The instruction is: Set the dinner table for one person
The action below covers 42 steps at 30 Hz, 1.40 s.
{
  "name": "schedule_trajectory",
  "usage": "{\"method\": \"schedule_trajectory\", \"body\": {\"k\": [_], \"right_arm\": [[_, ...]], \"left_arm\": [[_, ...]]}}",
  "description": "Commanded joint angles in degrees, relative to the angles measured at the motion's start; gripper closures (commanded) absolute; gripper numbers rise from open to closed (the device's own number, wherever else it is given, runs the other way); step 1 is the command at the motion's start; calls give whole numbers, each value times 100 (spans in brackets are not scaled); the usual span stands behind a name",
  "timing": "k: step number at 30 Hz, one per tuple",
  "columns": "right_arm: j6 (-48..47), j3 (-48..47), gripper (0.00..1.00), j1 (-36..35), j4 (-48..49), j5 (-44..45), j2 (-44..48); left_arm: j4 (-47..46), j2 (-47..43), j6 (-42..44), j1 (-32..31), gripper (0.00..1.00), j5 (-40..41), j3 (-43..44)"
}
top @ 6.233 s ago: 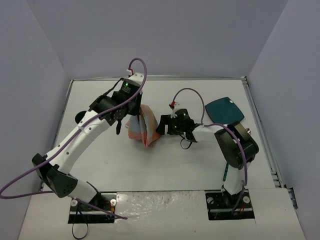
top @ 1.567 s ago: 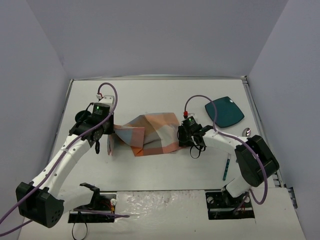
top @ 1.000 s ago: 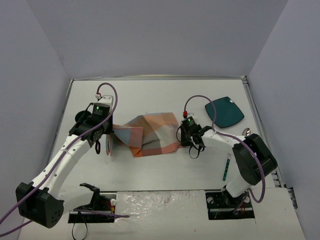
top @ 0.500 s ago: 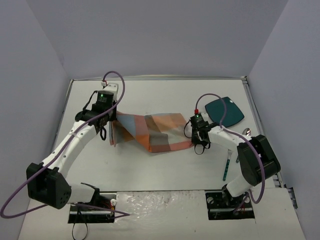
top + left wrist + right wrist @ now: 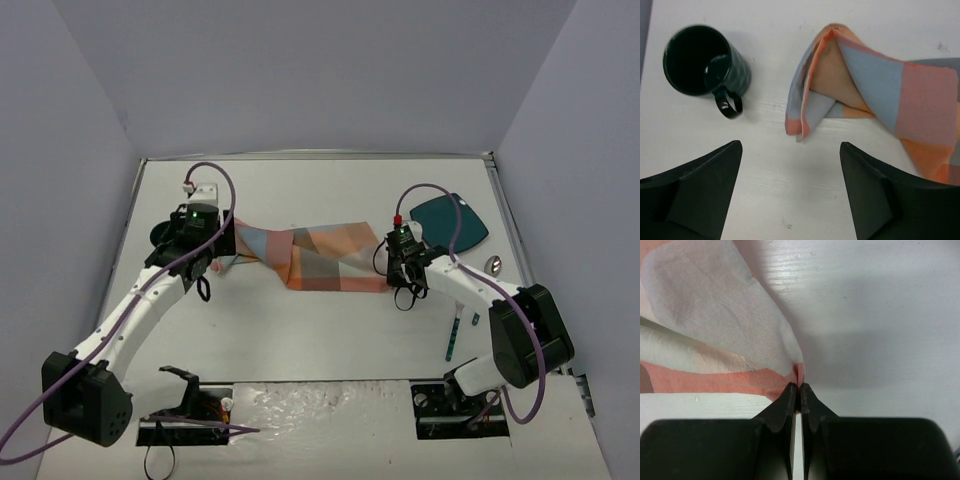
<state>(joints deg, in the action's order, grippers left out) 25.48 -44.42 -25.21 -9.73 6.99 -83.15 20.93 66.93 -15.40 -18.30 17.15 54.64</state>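
The orange-blue-grey plaid placemat [image 5: 325, 257] lies spread across the middle of the white dinner table [image 5: 330, 185]. Its left end [image 5: 812, 100] is still folded over on itself. My left gripper [image 5: 790, 145] hovers open just short of that folded corner, with nothing between its fingers; from above it sits at the cloth's left end [image 5: 215, 262]. My right gripper [image 5: 799, 386] is shut on the placemat's right corner, pinching a fold of orange hem. In the top view this gripper [image 5: 393, 278] is at the cloth's lower right edge.
A dark green mug [image 5: 702, 65] stands upright left of the folded corner, half hidden under my left wrist in the top view [image 5: 160, 235]. A teal plate [image 5: 448, 220] lies at the back right, with a spoon [image 5: 492, 264] and a teal-handled utensil [image 5: 453, 335] near the right edge.
My left gripper has opened and let go of the placemat's left corner. The right gripper, now shut on its corner, has pulled the cloth rightwards and flatter.
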Motion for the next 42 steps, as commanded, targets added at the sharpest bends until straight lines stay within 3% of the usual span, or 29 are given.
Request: {"method": "schedule_trajectory", "body": {"k": [1, 5, 7, 15, 23, 29, 42], "right_arm": [[-52, -5, 100, -45, 16, -66, 168], [-62, -15, 100, -64, 107, -138, 66], [-52, -31, 100, -72, 165, -172, -8], [-87, 23, 100, -96, 291, -217, -47], [-52, 83, 100, -107, 384, -278, -88], [-53, 117, 100, -116, 418, -321, -105], [-39, 192, 100, -116, 458, -304, -75]], "left_arm": [[262, -531, -1270, 37, 22, -114, 90], [295, -461, -2295, -72, 13, -775, 256], [446, 68, -2669, -307, 4, -694, 576], [935, 2267, -2135, -1431, 3, 438, 2519], [1955, 4469, -1747, -1969, 3, 1266, 4736], [2639, 5418, -1653, -2106, 8, 1643, 5533], [2821, 6031, -1492, -2082, 29, 1782, 5574]]}}
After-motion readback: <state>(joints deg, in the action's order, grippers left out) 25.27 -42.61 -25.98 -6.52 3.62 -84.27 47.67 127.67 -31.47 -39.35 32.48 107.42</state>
